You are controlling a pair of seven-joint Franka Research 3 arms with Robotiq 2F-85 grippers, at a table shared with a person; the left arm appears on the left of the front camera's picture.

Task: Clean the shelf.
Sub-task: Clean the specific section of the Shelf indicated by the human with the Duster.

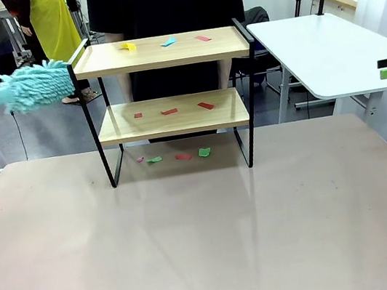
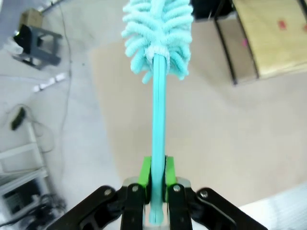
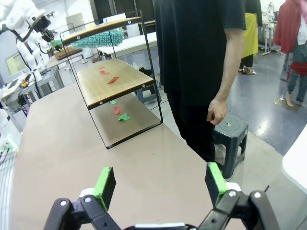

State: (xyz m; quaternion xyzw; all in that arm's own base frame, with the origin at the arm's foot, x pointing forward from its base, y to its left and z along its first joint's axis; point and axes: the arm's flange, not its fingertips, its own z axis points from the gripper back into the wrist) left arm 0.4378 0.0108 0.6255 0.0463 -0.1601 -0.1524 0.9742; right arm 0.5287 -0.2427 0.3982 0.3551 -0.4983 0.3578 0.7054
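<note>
Left gripper [image 2: 156,176] pinches the duster [image 1: 37,86] handle; soft head at nine o'clock of the shelf [image 1: 165,60], probably light and tippy. Right gripper [image 3: 160,184] spread, empty.

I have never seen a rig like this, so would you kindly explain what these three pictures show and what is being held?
Two robot arms share a table with a person standing at the far side. The front picture looks across the table from between the arms. The other two come from cameras on the wrists, each looking along its own pincer. The left pincer is shut on the handle of a fluffy turquoise duster, held near the left end of the top board of the shelf. The right pincer is open and holds nothing. Coloured scraps lie on both boards and on the table beneath the shelf.
</note>
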